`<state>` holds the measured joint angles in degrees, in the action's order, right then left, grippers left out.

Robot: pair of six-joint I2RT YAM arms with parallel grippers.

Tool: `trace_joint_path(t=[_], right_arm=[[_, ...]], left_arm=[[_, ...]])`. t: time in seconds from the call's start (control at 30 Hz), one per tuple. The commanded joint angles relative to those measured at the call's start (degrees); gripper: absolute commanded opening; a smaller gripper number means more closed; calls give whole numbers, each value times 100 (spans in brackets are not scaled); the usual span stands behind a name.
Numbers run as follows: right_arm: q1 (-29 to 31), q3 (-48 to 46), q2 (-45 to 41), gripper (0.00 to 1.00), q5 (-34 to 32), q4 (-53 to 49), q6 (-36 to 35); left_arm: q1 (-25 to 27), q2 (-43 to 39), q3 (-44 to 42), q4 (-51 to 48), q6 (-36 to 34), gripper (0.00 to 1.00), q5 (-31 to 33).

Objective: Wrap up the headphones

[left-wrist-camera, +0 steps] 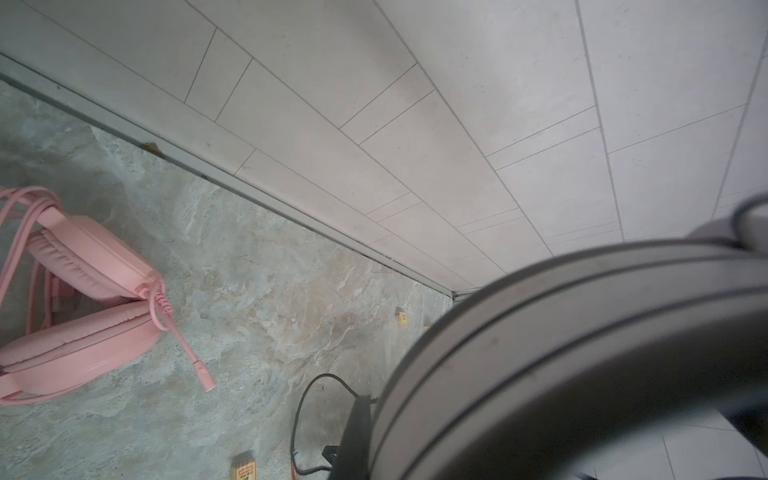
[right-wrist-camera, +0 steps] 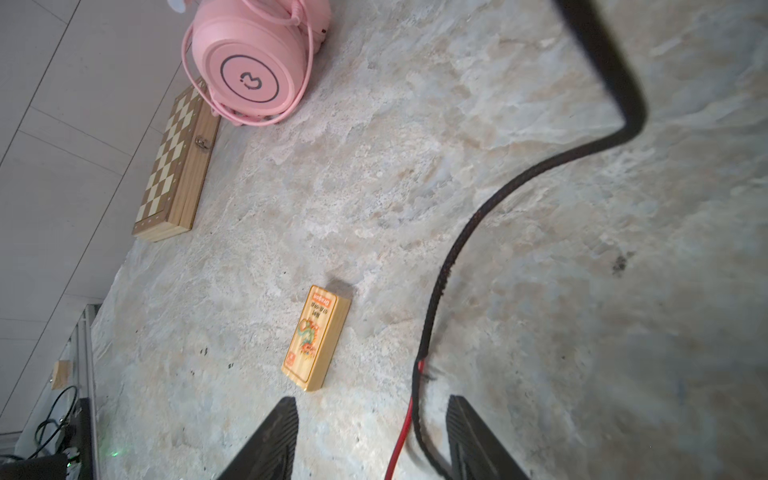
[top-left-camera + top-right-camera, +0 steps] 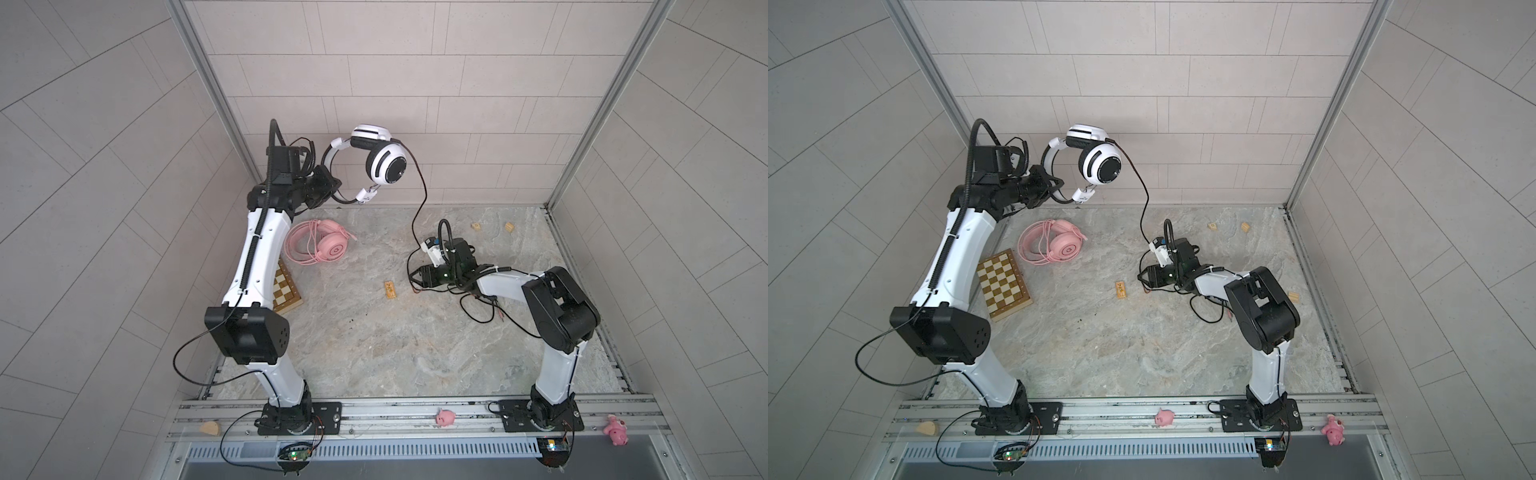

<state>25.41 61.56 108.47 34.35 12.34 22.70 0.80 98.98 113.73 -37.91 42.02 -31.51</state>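
In both top views the left gripper (image 3: 333, 185) is upper left of centre, raised above the table (image 3: 374, 340). Its fingers are pressed together on the band of the white-and-black headset (image 3: 386, 166), which hangs in the air in front of the back wall with 1 earcup facing the camera. The left wrist view shows that headset (image 1: 582, 353) only as a broad blurred arc close to the lens. Its thin black cable (image 3: 424, 195) drops from the earcup down and to the right, to the right gripper (image 3: 413, 277), which is low over the table right of centre. In the right wrist view that gripper's 2 fingers (image 2: 278, 440) stand spread. The black cable (image 2: 457, 245) runs between them beside a red wire (image 2: 405, 428), and neither is pinched. The pink headset (image 3: 328, 247) lies on the table left of centre, below the raised one, with its pink cable (image 3: 296, 254) looped around it. A chessboard (image 3: 1004, 284) lies just below it, and a small wooden block (image 3: 390, 289) lies near the middle of the table.
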Motion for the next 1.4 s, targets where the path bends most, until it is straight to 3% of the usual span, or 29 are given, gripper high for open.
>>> trace_joint_path(t=[0.0,0.17,0.5,0.67,0.9,1.1,1.2,1.37], right_arm=[[26,324,179,60,-455,67,114],[67,546,449,62,-577,179,236],[455,1129,1104,64,66,1014,860],[463,833,1285,58,361,1914,1440],[412,249,1065,59,696,2348,1430],[420,518,1389,55,806,2481,1612],[413,709,1517,41,834,2519,1689],[401,543,1427,2,734,2687,1827]], left_arm=[[34,-433,343,418,295,0,-258],[34,-694,327,542,410,0,-259],[34,-784,442,701,626,0,-361],[13,-788,475,616,606,0,-417],[-5,-745,414,710,713,0,-553],[-7,-697,433,893,884,0,-601],[-6,-695,450,859,897,0,-676],[-49,-713,382,759,804,0,-623]])
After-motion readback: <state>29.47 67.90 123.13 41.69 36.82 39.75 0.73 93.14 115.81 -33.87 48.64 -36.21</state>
